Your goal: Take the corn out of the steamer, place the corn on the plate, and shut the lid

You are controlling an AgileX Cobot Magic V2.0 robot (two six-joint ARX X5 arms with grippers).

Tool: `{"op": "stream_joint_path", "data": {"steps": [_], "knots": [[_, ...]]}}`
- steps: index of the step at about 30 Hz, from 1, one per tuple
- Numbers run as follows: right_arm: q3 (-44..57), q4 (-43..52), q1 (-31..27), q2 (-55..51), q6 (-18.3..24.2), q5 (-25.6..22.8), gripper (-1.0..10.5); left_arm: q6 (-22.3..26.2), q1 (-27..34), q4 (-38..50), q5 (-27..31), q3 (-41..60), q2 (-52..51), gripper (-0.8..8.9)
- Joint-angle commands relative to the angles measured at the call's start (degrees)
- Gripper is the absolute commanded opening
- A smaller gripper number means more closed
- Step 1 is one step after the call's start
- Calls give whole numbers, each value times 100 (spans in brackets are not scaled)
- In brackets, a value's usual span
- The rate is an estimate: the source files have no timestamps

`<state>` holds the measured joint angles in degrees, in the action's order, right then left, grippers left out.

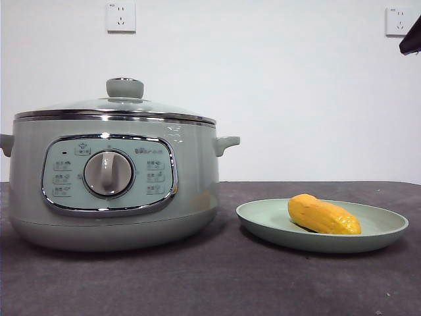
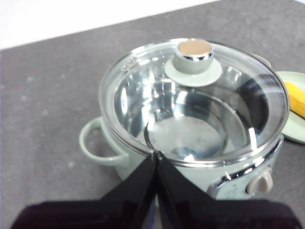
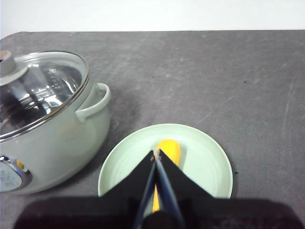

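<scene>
On the left of the dark table [image 1: 223, 283] stands the steamer [image 1: 112, 191], its lid [image 1: 118, 105] seated. To its right the corn [image 1: 322, 215] lies on the plate [image 1: 263, 220]. The left gripper [image 2: 156, 153] beside the pot and the right gripper [image 3: 156, 153] above the plate, partly hiding the corn, are both clenched and empty.

Right gripper [image 3: 156, 153] hiding most of the corn [image 3: 169, 149], pot [image 1: 112, 191] running off the front view's left edge, panel labels [image 1: 63, 178] too small to read, plate [image 2: 298, 131] getting cut off in the left wrist view.
</scene>
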<state>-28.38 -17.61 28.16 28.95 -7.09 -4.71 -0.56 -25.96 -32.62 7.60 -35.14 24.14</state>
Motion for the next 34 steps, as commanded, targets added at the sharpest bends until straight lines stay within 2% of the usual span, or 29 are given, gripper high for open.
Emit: {"op": "stream_joint_path", "data": {"steps": [1, 6, 14, 22, 34], "knots": [[39, 2, 2, -9, -55, -13, 3, 201, 229, 173, -13, 33, -413, -3], [39, -87, 2, -9, -55, -17, 3, 229, 951, 332, -31, 315, -1078, -3], [39, -240, 2, -9, -55, -17, 3, 205, 1954, 1550, -37, 1987, -2059, -3], [39, -240, 2, -9, -55, -20, 3, -33, 2203, 1941, -50, 3095, -2404, -3], [37, -243, 2, -9, -55, -15, 3, -160, 2227, 2009, -35, 3401, -2402, -3]]}}
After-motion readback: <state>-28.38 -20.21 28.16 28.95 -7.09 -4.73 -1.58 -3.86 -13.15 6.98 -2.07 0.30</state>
